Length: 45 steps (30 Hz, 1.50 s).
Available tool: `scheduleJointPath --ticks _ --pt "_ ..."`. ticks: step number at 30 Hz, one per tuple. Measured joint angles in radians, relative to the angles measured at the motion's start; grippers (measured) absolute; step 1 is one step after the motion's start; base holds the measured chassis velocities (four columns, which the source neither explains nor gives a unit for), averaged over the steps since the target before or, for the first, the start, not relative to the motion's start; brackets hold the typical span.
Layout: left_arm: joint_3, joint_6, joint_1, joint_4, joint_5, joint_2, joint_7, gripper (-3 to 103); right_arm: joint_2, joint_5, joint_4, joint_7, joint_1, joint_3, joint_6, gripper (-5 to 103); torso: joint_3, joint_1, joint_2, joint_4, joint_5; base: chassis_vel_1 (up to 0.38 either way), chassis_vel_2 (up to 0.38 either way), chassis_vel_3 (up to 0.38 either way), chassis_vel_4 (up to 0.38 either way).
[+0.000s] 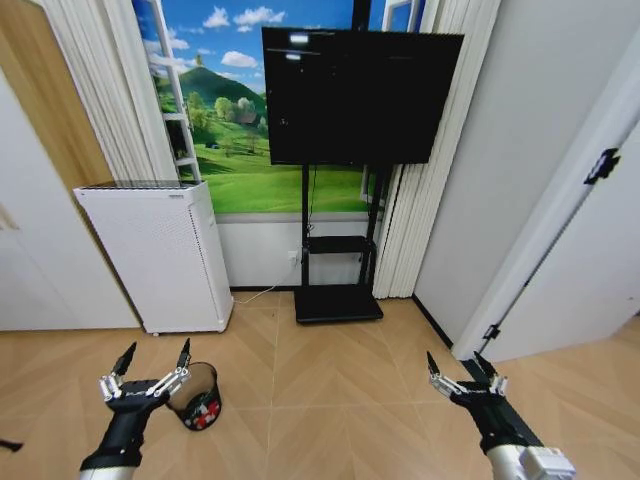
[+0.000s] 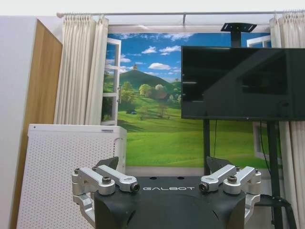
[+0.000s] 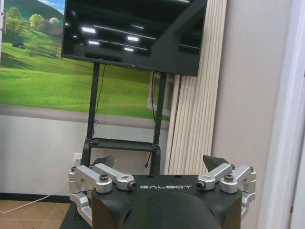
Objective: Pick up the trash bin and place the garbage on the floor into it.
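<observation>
The left hand (image 1: 155, 362) partly hides the trash bin (image 1: 203, 402), perhaps holding red-and-white garbage.

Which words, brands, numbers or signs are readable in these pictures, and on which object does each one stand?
"GALBOT": on the black body of the left gripper, seen in the left wrist view.
"GALBOT": on the black body of the right gripper, seen in the right wrist view.
Red-and-white garbage in the trash bin: any print is too small to read.
Television and white perforated appliance: no readable text.
</observation>
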Motion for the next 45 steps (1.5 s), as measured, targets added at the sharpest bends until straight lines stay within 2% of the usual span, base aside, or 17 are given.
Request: scheduleJointPath --ticks 1,4,8,9,11,12,13,14,16,17,19,21,22,23,27,44,45 --pt "0.0 0.0 0.0 0.0 0.0 0.0 0.0 100 0.0 0.0 0.0 0.0 0.0 0.0 0.0 100 0.0 0.0 0.0 0.0002 -0.0014 0.328 -0.374 -0.348 0.364" --pt "0.0 0.0 0.0 0.0 0.0 0.0 0.0 100 0.0 0.0 0.0 0.0 0.0 0.0 0.0 100 0.0 0.0 0.0 0.0004 0.0008 0.344 -0.336 -0.36 0.365" --pt "0.0 0.0 0.0 0.0 0.0 0.0 0.0 100 0.0 0.0 0.0 0.0 0.0 0.0 0.0 100 0.0 0.0 0.0 0.0002 -0.0015 0.344 -0.363 -0.343 0.349" --pt "0.0 0.0 0.0 0.0 0.0 0.0 0.0 100 0.0 0.0 0.0 0.0 0.0 0.0 0.0 100 0.0 0.0 0.0 0.0006 0.0005 0.362 -0.301 -0.352 0.335" --pt "0.0 0.0 0.0 0.0 0.0 0.0 0.0 100 0.0 0.0 0.0 0.0 0.0 0.0 0.0 100 0.0 0.0 0.0 0.0003 0.0004 0.365 -0.337 -0.365 0.325" --pt "0.0 0.0 0.0 0.0 0.0 0.0 0.0 100 0.0 0.0 0.0 0.0 0.0 0.0 0.0 100 0.0 0.0 0.0 0.0004 -0.0017 0.398 -0.337 -0.365 0.339" --pt "0.0 0.0 0.0 0.0 0.0 0.0 0.0 100 0.0 0.0 0.0 0.0 0.0 0.0 0.0 100 0.0 0.0 0.0 0.0004 -0.0017 0.398 -0.337 -0.365 0.339" --pt "0.0 0.0 0.0 0.0 0.0 0.0 0.0 100 0.0 0.0 0.0 0.0 0.0 0.0 0.0 100 0.0 0.0 0.0 0.0004 0.0003 0.438 -0.269 -0.421 0.25" --pt "0.0 0.0 0.0 0.0 0.0 0.0 0.0 100 0.0 0.0 0.0 0.0 0.0 0.0 0.0 100 0.0 0.0 0.0 0.0002 0.0007 0.424 -0.25 -0.418 0.24" --pt "0.0 0.0 0.0 0.0 0.0 0.0 0.0 100 0.0 0.0 0.0 0.0 0.0 0.0 0.0 100 0.0 0.0 0.0 0.0001 -0.0022 0.41 -0.235 -0.395 0.23" --pt "0.0 0.0 0.0 0.0 0.0 0.0 -0.001 100 0.0 0.0 0.0 0.0 0.0 0.0 0.0 100 -0.001 -0.001 0.0 0.0005 -0.0008 0.375 -0.16 -0.363 0.207" --pt "0.0 0.0 0.0 0.0 0.0 0.0 -0.001 100 0.0 0.0 0.0 0.0 -0.001 0.0 0.0 100 -0.001 -0.001 0.0 -0.0005 -0.0001 0.248 -0.085 -0.332 0.108" --pt "0.0 0.0 0.0 0.0 0.0 0.0 0.0 100 0.0 0.0 0.0 0.0 -0.001 0.0 0.0 100 -0.001 -0.001 0.0 0.0003 -0.0002 0.063 -0.096 -0.229 0.108" --pt "0.0 0.0 0.0 0.0 0.0 0.0 -0.001 100 0.0 0.0 0.0 0.0 -0.001 0.0 0.0 100 -0.001 -0.001 0.0 0.0007 -0.0014 0.063 0.021 -0.097 0.094" --pt "0.0 0.0 0.0 0.0 0.0 0.0 -0.001 100 0.0 0.0 0.0 0.0 0.0 0.0 0.0 100 0.0 0.0 -0.001 0.0002 0.0001 -0.027 -0.007 0.025 -0.008" --pt "0.0 0.0 0.0 0.0 0.0 0.0 0.0 100 0.0 0.0 0.0 0.0 0.0 0.0 0.0 100 0.0 -0.001 -0.001 0.0007 0.0001 -0.159 -0.128 0.174 0.123" --pt "0.0 0.0 0.0 0.0 0.0 0.0 0.0 100 0.0 0.0 0.0 0.0 0.0 0.0 0.0 100 0.0 -0.001 -0.001 -0.0003 0.0 -0.152 -0.188 0.105 0.151"
